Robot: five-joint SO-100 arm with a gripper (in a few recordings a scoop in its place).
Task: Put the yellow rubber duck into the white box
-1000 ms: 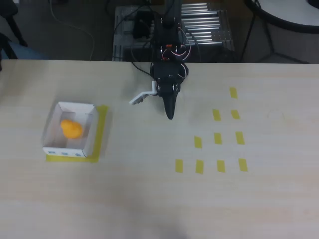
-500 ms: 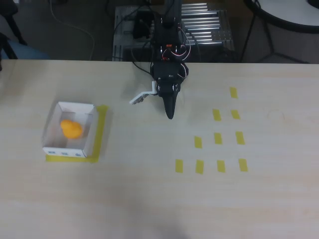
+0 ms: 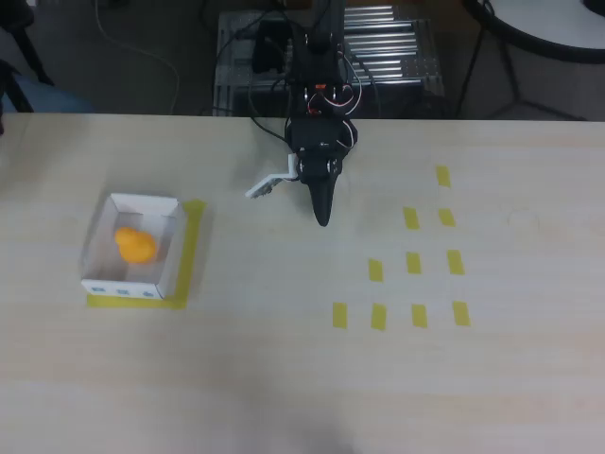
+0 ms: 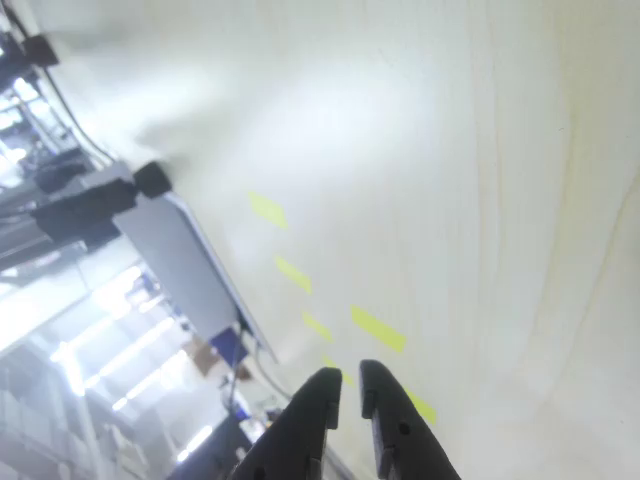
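The yellow rubber duck [image 3: 135, 244] lies inside the white box [image 3: 171, 248] at the left of the table in the overhead view. The box sits on a yellow tape square. My black gripper [image 3: 322, 216] hangs near the table's back middle, well to the right of the box, its fingers together and pointing toward the front. In the wrist view the two dark fingertips [image 4: 347, 388] sit nearly touching with nothing between them, above bare light wood.
Several yellow tape rectangles [image 3: 413, 262] mark the table's right half. A small white plate [image 3: 269, 183] sticks out left of the arm. Cables and a metal rack [image 3: 378, 47] lie behind the table's back edge.
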